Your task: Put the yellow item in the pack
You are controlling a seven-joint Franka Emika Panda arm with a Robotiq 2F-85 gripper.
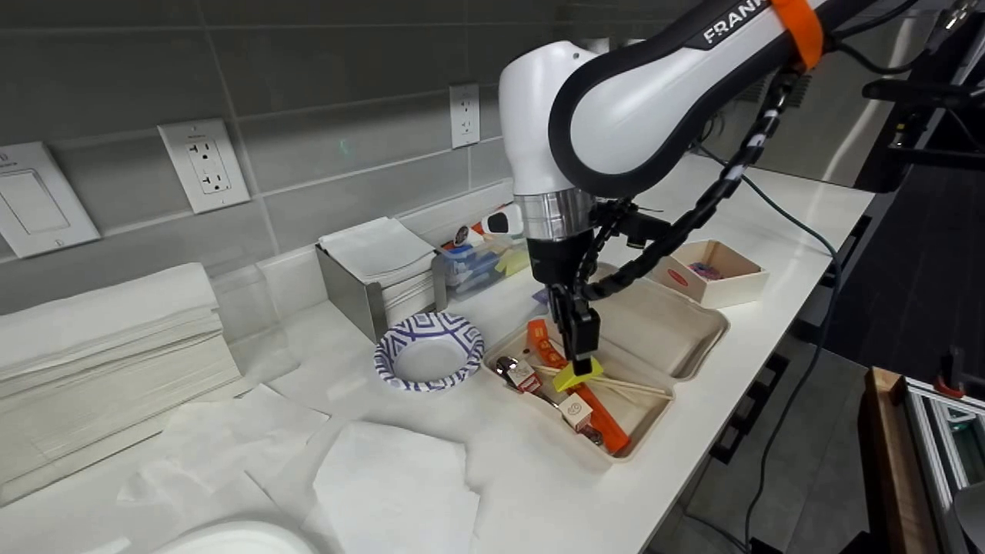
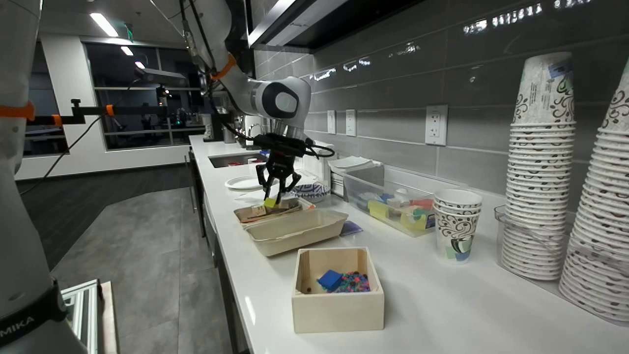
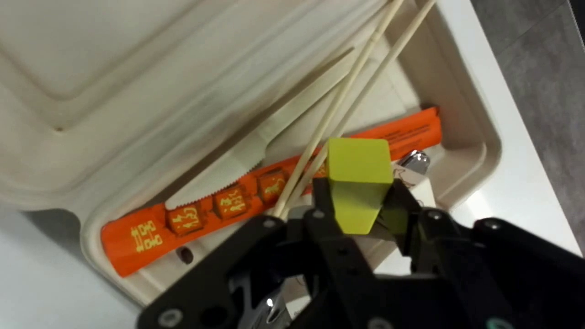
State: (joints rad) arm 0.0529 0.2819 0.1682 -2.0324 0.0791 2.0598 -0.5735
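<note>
In an exterior view, left to right: metal napkin holder (image 1: 348,300), blue-patterned paper bowl (image 1: 429,362), open clamshell takeout box (image 1: 654,319) with orange wrapper (image 1: 600,419) inside, gripper (image 1: 581,364) clamped on yellow block (image 1: 569,378) over the box's filled half, wooden box (image 1: 735,291). Block touching anything below: can't tell.

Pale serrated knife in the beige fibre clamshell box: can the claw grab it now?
Not yet: the black claw is closed on the yellow block. Otherwise, the knife lies with its blade uncovered.

Chopsticks (image 3: 346,91) and an orange printed wrapper (image 3: 251,189) obstruct one half of the clamshell takeout box (image 1: 654,327); the other offers open room. A patterned bowl (image 1: 429,358) hems one side.
</note>
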